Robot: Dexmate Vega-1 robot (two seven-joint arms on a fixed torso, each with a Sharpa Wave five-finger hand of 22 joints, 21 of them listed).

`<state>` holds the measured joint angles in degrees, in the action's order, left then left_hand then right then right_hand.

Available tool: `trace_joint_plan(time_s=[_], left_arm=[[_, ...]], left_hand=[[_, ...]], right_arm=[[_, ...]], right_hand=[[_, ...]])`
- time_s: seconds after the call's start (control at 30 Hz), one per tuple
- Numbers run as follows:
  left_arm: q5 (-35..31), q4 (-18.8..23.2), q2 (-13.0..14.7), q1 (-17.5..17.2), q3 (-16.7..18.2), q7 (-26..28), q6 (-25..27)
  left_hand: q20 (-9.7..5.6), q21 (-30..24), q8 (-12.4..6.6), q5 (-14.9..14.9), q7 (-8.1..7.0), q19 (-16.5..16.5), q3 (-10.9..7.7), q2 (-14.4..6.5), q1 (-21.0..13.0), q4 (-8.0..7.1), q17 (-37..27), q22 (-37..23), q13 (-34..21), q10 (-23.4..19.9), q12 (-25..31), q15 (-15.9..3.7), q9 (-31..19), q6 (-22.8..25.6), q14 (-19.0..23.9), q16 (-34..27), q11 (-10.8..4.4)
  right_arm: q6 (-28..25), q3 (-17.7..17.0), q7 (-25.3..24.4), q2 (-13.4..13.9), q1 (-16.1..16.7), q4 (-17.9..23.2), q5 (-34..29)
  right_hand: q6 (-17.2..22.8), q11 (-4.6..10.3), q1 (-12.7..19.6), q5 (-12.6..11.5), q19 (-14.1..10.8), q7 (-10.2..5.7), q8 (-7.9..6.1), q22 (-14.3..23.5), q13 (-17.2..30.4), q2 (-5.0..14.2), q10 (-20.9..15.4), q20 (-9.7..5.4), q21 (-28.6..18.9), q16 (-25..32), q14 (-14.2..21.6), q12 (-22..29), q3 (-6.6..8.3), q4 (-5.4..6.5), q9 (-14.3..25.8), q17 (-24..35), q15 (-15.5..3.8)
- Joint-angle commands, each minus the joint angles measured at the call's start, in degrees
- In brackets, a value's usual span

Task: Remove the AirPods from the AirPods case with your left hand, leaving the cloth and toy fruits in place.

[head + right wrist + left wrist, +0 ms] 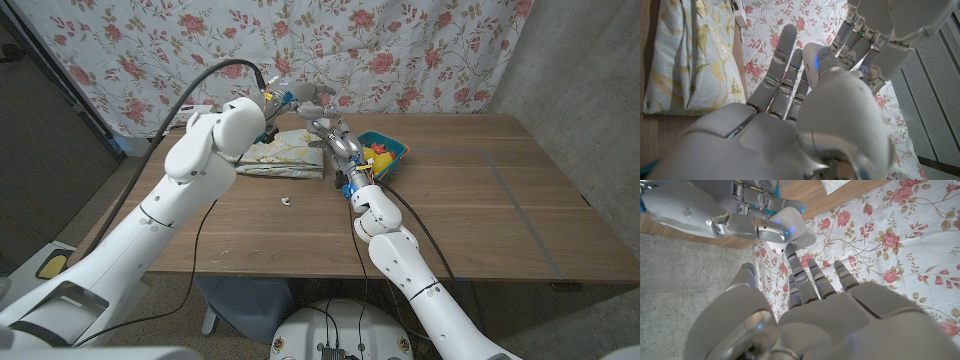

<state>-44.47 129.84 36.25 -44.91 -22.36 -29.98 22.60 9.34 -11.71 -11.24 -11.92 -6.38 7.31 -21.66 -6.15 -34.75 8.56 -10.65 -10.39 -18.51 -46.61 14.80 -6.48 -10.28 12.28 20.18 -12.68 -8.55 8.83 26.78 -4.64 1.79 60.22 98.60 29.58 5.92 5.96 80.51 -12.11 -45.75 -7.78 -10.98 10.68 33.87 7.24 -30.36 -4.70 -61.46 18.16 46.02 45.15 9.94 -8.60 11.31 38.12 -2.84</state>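
Table (470, 200) wooden, floral curtain (400, 50) behind. Cloth (285, 155) folded at far side, blue tray (395, 150) with toy fruits (380, 158) beside it. Right hand (335, 135) raised above cloth, fingers around white case (790, 222). Left hand (275, 100) close by, fingers (810, 277) straight, slightly spread, tips just below case, holding nothing. Small white piece (287, 200) on table before cloth, possibly AirPod; too small to tell.
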Motion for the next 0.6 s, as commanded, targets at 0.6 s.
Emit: trace_joint_plan(time_s=[0.6], left_arm=[[-13.15, -0.42, -6.14, -3.81, 1.24, 0.53, -4.33]], left_hand=[[-0.63, -0.65, -0.28, -0.58, -1.18, 1.93, -3.42, 0.65, -7.73, 2.35, 0.02, -0.07, -1.38, -3.07, 0.91, -2.43, -0.24, 0.86, 2.54, -0.61, -3.18]], right_arm=[[2.07, 1.62, -3.19, 1.49, -0.73, 0.16, -4.37]], right_hand=[[-0.57, 5.21, 0.51, -0.35, 8.85, -0.36, -0.11, 0.03, 0.22, -0.11, -6.00, -7.17, -0.82, -0.05, 4.80, 0.33, -0.01, -0.06, 0.20, 0.16, -10.64]])
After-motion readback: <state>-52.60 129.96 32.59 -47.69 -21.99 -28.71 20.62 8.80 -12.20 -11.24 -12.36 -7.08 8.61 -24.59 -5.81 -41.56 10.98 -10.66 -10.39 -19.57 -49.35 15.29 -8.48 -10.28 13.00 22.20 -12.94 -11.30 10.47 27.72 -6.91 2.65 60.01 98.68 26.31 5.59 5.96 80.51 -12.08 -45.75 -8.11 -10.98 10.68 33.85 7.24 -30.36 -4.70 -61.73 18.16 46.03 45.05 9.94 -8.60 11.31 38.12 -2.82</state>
